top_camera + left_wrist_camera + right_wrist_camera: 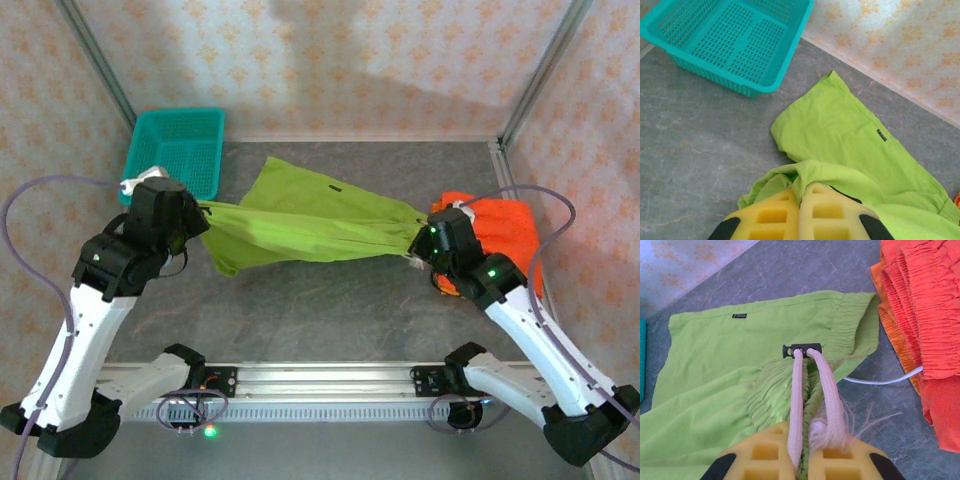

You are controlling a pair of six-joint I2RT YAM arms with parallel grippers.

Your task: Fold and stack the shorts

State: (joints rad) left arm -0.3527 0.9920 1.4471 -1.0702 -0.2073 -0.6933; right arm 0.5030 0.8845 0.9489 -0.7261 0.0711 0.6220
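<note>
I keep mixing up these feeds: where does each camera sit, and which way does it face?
Top external: above and behind the arms, facing down; both arms show, left gripper and right gripper holding the lime green shorts.
Left wrist: wrist-mounted, looks past its yellow fingers, shut on those shorts, toward the teal basket.
Right wrist: wrist-mounted, looks past its fingers at the drawstring, orange shorts beside.
Shared: both wrist views show the shorts' dark label.

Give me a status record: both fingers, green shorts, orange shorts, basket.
left fingers: shut on green shorts, leg end
right fingers: shut on their waist and drawstring
green shorts: pulled taut between both fingers, far leg on table
orange shorts: piled at right, beside the waist
basket: far left corner
</note>
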